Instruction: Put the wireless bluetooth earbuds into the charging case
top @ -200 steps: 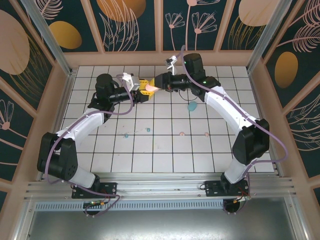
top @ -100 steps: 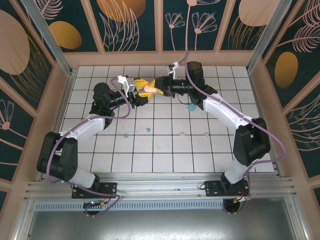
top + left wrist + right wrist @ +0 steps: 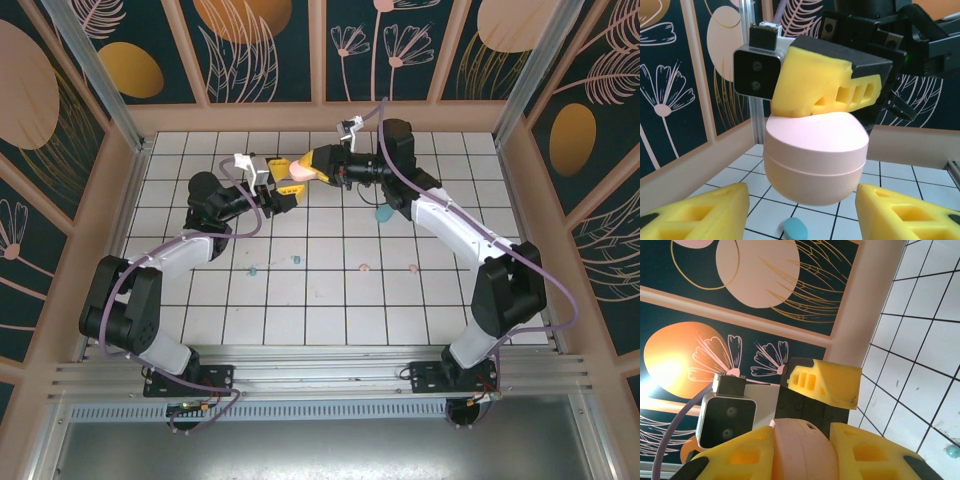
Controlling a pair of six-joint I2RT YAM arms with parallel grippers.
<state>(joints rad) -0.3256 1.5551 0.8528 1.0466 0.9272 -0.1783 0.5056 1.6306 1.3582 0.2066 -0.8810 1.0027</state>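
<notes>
In the top external view, the pink charging case [image 3: 297, 170] hangs above the white tiled counter [image 3: 330, 300] in the upper middle of the frame, where the two arms meet. The right gripper [image 3: 308, 167] reaches in from the right and is clamped on it. The left gripper [image 3: 283, 180] sits just left of it with its yellow fingers spread. A teal charging case [image 3: 383, 213] lies on the tiles right of centre. Below it, across the middle of the frame, lie two teal earbuds [image 3: 253, 270] [image 3: 296, 260] and two pale pink earbuds [image 3: 365, 267], all well apart from the cases and too small to tell which way they point. In the left wrist view, the pink charging case fills the centre. Its long axis and its seam run level across the frame, and its rounded belly faces down. A yellow finger [image 3: 825, 87] of the right gripper presses on its top. The left gripper's own fingers [image 3: 700, 212] stand low at either side, apart from the case, so it is open. The teal charging case shows on the tiles at the bottom edge. In the right wrist view, the pink charging case rises at the bottom centre, domed end up, pinched between that gripper's two yellow fingers [image 3: 745, 455]. One finger of the left gripper sits just above it, and a tiny teal nub [image 3: 953, 451] lies on a tile at the lower right edge.
</notes>
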